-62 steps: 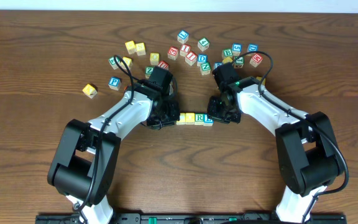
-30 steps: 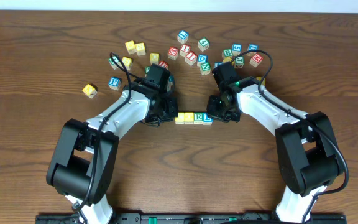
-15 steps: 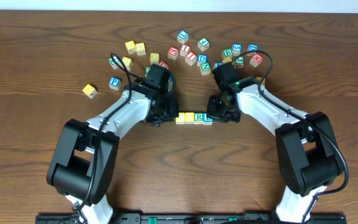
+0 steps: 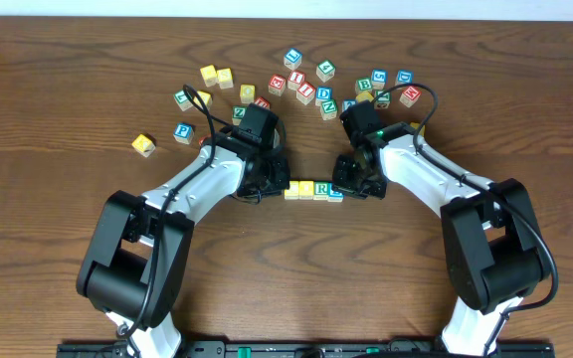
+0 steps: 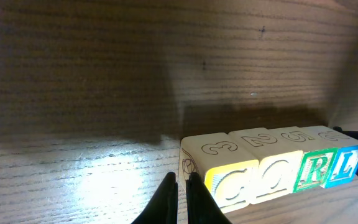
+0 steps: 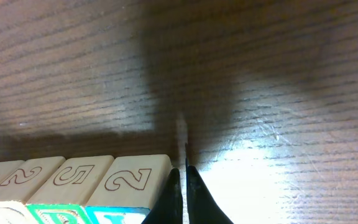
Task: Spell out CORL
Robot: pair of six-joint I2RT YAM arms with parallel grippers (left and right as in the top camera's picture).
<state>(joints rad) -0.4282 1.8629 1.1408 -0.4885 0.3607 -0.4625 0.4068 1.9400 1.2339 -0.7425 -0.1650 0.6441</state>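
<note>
Block row slightly further right

Wooden table with letter blocks.
A row of four touching blocks reads CORL mid-table; loose blocks scatter at the far side, one yellow block apart at left.

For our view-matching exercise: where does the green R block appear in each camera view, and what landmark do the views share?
Overhead: green R block, near the centre, third of four lined-up blocks.
Left wrist: lower right, second from the right end.
Right wrist: bottom left, "5" on top.
Shared landmark: the blue L block beside it.
</note>
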